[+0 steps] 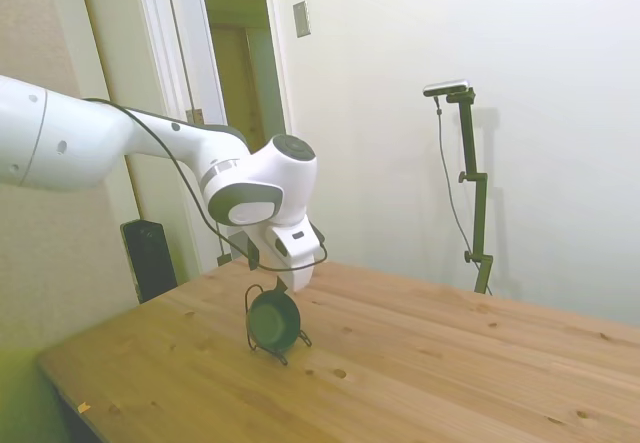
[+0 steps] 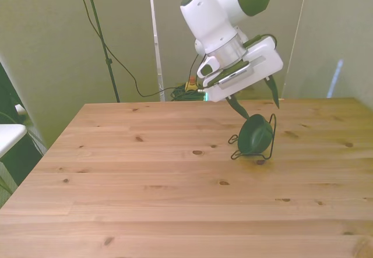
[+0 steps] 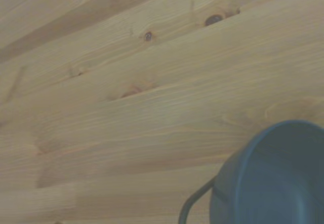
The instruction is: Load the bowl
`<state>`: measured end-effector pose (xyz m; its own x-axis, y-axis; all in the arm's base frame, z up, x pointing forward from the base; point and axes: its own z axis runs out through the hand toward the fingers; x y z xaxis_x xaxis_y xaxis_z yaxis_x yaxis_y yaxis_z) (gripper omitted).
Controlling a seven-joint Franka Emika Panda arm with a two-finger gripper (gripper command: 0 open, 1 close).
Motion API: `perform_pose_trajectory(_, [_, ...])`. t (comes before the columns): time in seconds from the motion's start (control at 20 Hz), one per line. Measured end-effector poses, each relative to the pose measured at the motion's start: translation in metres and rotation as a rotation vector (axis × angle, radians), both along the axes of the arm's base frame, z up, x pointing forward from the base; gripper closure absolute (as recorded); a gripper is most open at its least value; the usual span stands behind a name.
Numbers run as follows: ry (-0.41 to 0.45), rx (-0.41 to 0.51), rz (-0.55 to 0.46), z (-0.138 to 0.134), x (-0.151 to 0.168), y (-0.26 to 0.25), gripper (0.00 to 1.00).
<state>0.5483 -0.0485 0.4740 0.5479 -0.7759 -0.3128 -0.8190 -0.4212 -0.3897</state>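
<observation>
Bench [image 2: 145,176]: pale knotty pine planks, plain wall behind, a doorway [image 1: 235,73] beyond the arm in the side view. White arm [image 1: 150,148] angled down over the bench. Hand [image 2: 256,102] directly above the bowl [image 2: 254,135], fingers spread apart, one dark finger [image 2: 237,108] reaching the bowl's upper rim, nothing clamped. Bowl dark green, tipped on edge, leaning in the thin black wire stand [image 2: 269,144] on the bench, just below the hand.

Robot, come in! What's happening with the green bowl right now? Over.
Gripper open, just above the bowl. Bowl on edge in wire stand. Nothing in the way.
</observation>
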Motion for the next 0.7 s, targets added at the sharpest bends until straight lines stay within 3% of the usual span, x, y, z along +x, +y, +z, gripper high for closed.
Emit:
perform_pose_trajectory(0.2, [-0.034, -0.206, -0.036, 0.037, -0.015, 0.011, 0.0])
perform_pose_trajectory(0.5, [-0.102, -0.525, -0.082, 0.095, -0.063, 0.047, 0.0])
perform_pose_trajectory(0.6, [-0.116, -0.597, -0.069, 0.107, -0.084, 0.057, 0.0])
perform_pose_trajectory(0.7, [-0.063, -0.624, 0.002, 0.105, -0.109, 0.069, 0.0])
